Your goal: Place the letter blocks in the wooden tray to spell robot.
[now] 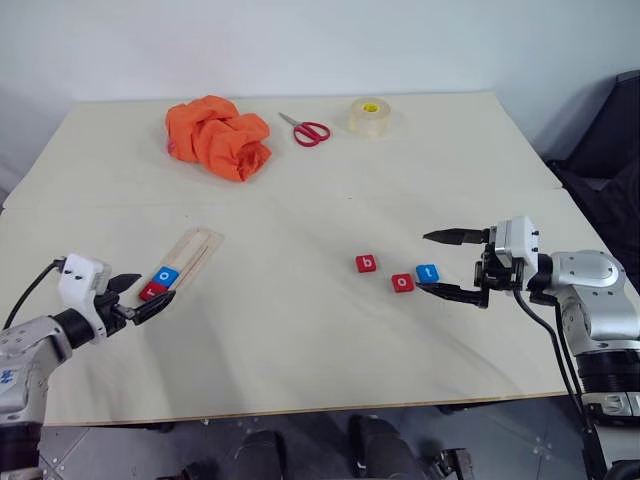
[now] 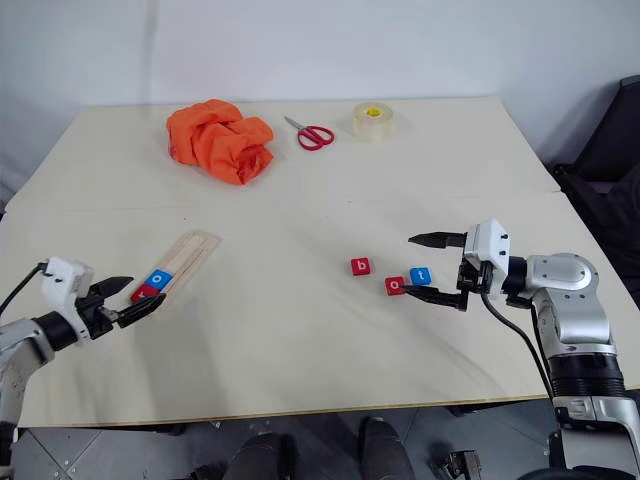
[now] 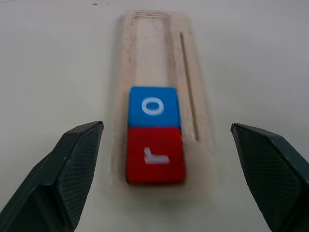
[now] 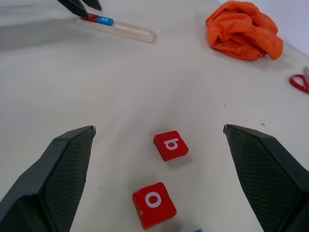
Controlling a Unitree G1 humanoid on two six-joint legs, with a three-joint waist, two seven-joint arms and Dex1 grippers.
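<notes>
Table: pale tabletop (image 1: 300, 330) under a plain white wall; everything is laid out on it.
Right fingers: spread wide apart, nothing is held between them (image 4: 67, 169).
Right gripper: right gripper (image 1: 452, 264) is held level just beside the blue t block (image 1: 427, 272), pointing across the table.
Loose blocks: red o block (image 4: 154, 204) and red b block (image 4: 171, 145) are seen close in front of the right fingers, flat on the table, near each other but not touching.
Left fingers: spread wide too, nothing is held (image 3: 72, 169).
Left gripper: left gripper (image 1: 140, 296) is held at the near end of the wooden tray (image 3: 152, 34).
Tray: red r block (image 3: 155, 154) and blue o block (image 3: 153, 106) are already set inside, touching, at the near end; the rest is not yet filled.
Feel of blocks: likely light, hard and smooth, so they could slip or slide when pushed.
Where to hold: two facing side edges should be pinched, since the blocks are thin and flat.
Far things: orange cloth (image 1: 218, 135), scissors (image 1: 306, 130) and tape roll (image 1: 369, 116) are left well apart at the far side.
</notes>
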